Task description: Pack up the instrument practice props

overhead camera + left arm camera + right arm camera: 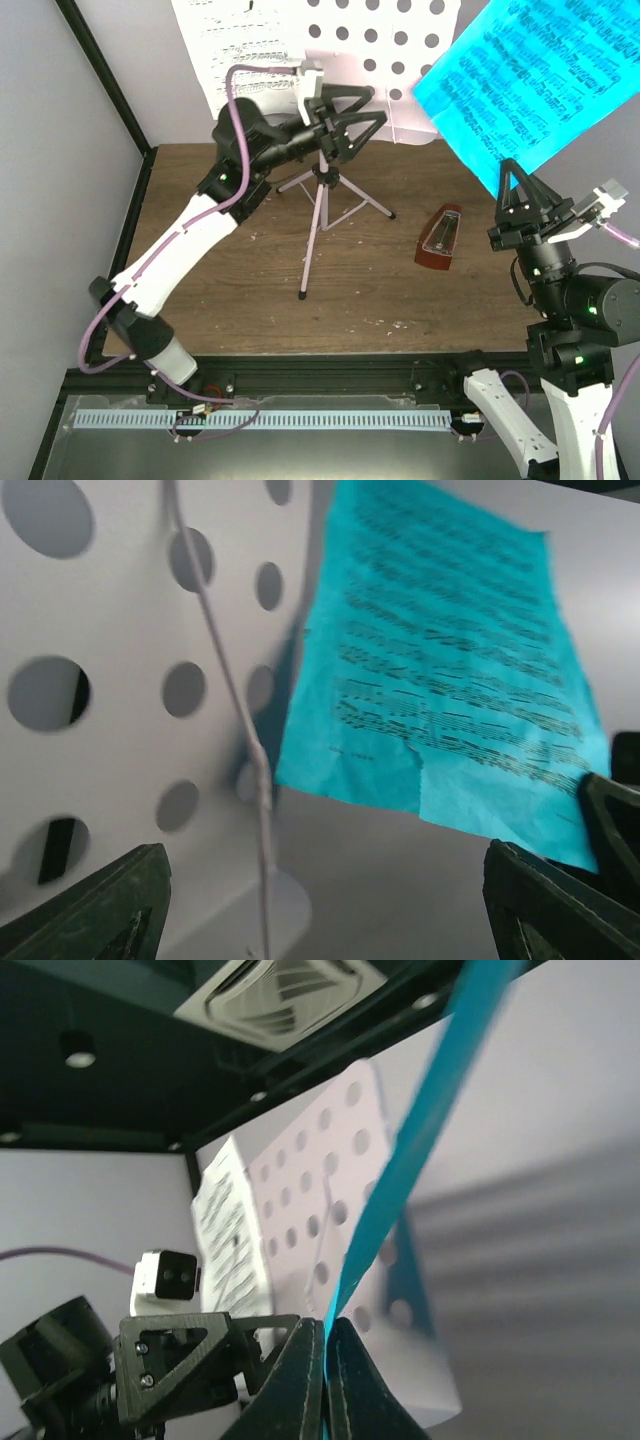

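Observation:
The pale pink music stand (372,62) rises at the back of the table on thin tripod legs (318,215). A white music sheet (238,45) leans on the left of its hole-dotted desk (110,730). My left gripper (378,105) is open at the desk's lower edge, nothing between its fingers (320,880). My right gripper (514,170) is shut on the lower corner of the cyan music sheet (540,75), which hangs in the air to the right of the desk (420,1130). The brown metronome (440,238) lies tilted on the table between the arms.
The wooden table (230,280) is enclosed by grey walls, with a black frame post (100,70) at the back left. A black rail (330,385) runs along the near edge by the arm bases.

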